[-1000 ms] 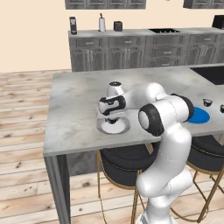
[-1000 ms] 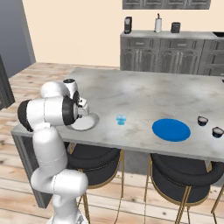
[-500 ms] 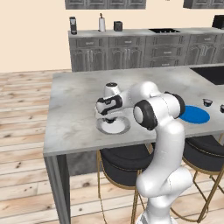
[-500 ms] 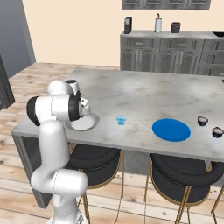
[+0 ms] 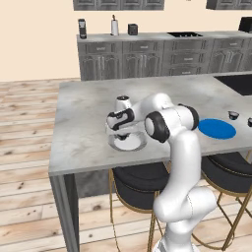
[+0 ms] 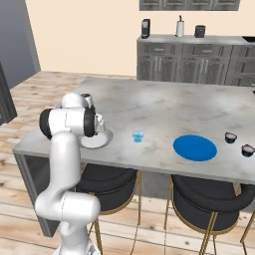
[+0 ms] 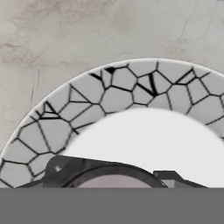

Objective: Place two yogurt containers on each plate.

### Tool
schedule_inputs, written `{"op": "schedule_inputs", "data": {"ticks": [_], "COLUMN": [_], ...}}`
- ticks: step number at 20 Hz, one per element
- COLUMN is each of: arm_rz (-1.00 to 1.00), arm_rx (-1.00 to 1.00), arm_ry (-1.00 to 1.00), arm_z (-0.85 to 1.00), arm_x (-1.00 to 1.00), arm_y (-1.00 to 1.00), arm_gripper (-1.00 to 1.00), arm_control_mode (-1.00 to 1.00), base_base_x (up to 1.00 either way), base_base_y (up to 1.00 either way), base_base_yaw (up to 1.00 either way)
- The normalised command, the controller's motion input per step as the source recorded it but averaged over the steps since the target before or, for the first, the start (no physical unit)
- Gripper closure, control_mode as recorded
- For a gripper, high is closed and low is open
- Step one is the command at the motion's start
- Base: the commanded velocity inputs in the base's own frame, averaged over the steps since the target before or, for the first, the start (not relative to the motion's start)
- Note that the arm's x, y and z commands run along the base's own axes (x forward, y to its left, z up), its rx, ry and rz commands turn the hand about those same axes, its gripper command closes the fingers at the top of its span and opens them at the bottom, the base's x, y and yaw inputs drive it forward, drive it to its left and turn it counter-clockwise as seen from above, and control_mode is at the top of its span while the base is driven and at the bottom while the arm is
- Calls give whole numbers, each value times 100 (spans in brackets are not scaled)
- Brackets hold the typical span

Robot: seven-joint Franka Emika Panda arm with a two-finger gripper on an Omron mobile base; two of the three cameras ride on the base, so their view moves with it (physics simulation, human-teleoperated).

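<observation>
Toward the left front corner of the bench (image 6: 164, 104), a white plate (image 5: 129, 143) with a grey, crackle-patterned rim lies flat close to the front edge; the end effector (image 5: 122, 132) hangs directly over it, pointing down, with the white arm (image 5: 170, 120) bent in from the right. From the hand view, the plate's rim (image 7: 109, 94) arcs across the upper half and its plain white centre lies below; the end effector (image 7: 113, 175) is clamped on a dark yogurt container (image 7: 113, 180), whose dark round edge and pale top sit between the two finger tips (image 7: 57, 168), above the plate's centre; whether the container touches the plate cannot be told. From the right base view, the arm covers only the upper left part of the white plate (image 6: 102, 141). To the right of it, near the middle of the bench and toward the front edge, a light blue yogurt container (image 6: 138, 136) stands upright on the bare surface, apart from both plates; further right lies the blue plate (image 6: 194, 147), flat, with nothing on it, near the front edge. Close to the bench's right end, just beyond the blue plate, stand a second dark yogurt container (image 6: 230, 137) and a third dark yogurt container (image 6: 247, 150), side by side on the bench surface, near each other but not touching; black stools (image 6: 209, 191) with gold legs stand under the front edge.
</observation>
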Motion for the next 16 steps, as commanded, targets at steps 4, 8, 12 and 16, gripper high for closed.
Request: {"op": "schedule_inputs", "data": {"ticks": [4,8,12,16], "arm_rz": [0,0,0,0], "arm_rx": [0,0,0,0], "arm_ry": [2,3,2,0], "arm_z": [-23,-21,-14,2], "arm_x": [22,17,11,0], "arm_y": [0,0,0,0], "arm_gripper": [100,100,-100,-100], "arm_control_mode": [-100,-100,-100,-100], "base_base_x": [0,0,0,0], "base_base_y": [0,0,0,0], "base_base_yaw": [0,0,0,0]}}
